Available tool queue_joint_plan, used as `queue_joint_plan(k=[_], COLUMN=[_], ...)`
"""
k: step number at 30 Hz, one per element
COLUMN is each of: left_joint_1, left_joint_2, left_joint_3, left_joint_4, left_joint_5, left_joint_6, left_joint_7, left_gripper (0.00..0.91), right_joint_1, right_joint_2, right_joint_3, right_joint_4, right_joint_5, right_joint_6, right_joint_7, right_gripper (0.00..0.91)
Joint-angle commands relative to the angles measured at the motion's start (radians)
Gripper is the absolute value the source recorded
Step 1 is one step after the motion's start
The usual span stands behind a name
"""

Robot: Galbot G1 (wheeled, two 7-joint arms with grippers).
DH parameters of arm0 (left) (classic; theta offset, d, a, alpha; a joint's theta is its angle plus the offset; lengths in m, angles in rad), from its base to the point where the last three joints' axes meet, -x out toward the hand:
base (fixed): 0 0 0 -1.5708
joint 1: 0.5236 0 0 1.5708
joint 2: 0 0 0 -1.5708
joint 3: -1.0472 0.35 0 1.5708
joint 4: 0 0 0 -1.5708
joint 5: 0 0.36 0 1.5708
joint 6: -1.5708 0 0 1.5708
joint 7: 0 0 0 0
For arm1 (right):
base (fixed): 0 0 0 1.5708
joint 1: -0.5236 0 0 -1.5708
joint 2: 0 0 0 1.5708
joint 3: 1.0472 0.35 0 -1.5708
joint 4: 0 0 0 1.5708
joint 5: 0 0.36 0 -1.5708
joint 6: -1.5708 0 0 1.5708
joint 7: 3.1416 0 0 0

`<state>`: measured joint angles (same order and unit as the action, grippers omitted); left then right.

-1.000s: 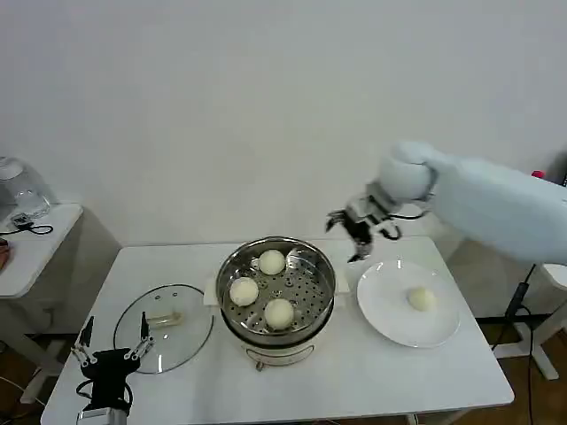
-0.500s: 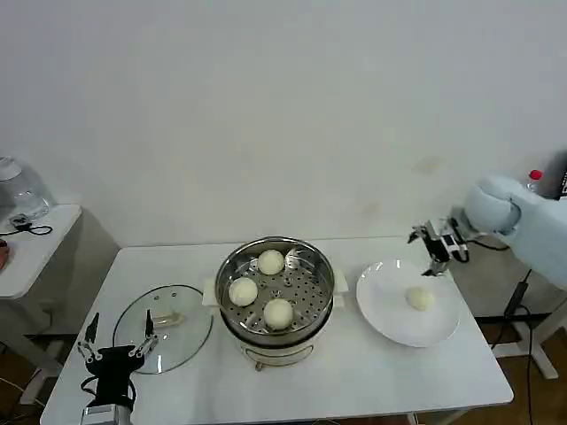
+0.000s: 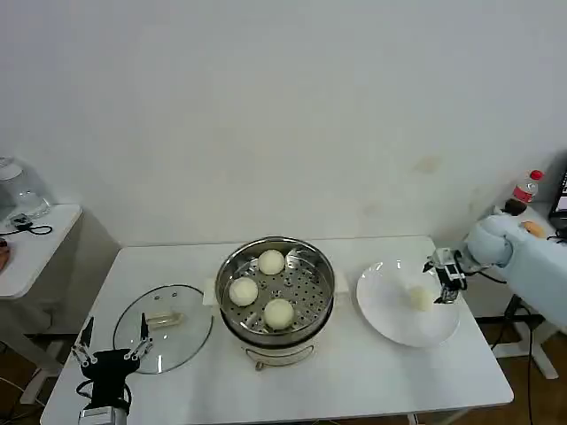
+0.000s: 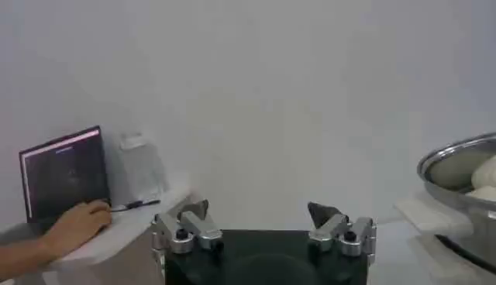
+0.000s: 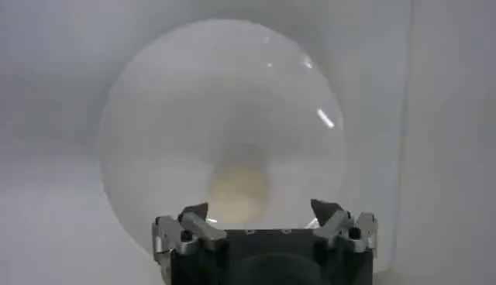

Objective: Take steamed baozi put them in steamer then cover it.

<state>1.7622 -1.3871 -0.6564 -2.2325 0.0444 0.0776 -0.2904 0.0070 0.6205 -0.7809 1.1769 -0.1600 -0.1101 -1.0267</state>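
Two tools are seen: the left tool (image 3: 111,350), spread open, is parked at the tabletop's (image 3: 354,381) near left corner beside the clear glass lid (image 3: 164,326). Three pale round buns (image 3: 278,312) sit in the shiny steel steamer (image 3: 277,292) mid-tabletop. At the right edge, the right tool (image 3: 446,285), spread open, is poised over the flat white plate's (image 3: 390,323) last bun (image 3: 420,297), presumably for grasping.

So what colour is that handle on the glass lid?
Pale cream, on the lid lying left of the steamer; clearest in the head view.
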Motion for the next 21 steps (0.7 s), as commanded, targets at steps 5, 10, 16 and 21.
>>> queue_joint_plan(k=[5, 10, 16, 21], left_joint_1=[0.004, 0.002, 0.003, 0.001], left_joint_2=[0.0, -0.002, -0.003, -0.005], left_joint_3=[-0.007, -0.005, -0.005, -0.004], left_joint_4=[0.0, 0.003, 0.003, 0.003], left_joint_5=[-0.001, -0.001, -0.002, -0.002], left_joint_6=[-0.002, -0.002, -0.001, -0.002], left_joint_7=[0.0, 0.0, -0.001, -0.001], left_gripper=[0.907, 0.907, 0.907, 0.907], right_joint_1=[-0.109, -0.115, -0.121, -0.124], right_joint_2=[0.13, 0.158, 0.165, 0.171], right_joint_3=[0.111, 0.135, 0.142, 0.149], right_joint_4=[-0.187, -0.225, -0.238, -0.242], right_joint_5=[-0.069, -0.086, -0.105, -0.109], right_joint_6=[0.033, 0.042, 0.038, 0.037], right_joint_7=[0.013, 0.025, 0.017, 0.015], right_gripper=[0.907, 0.907, 0.816, 0.746])
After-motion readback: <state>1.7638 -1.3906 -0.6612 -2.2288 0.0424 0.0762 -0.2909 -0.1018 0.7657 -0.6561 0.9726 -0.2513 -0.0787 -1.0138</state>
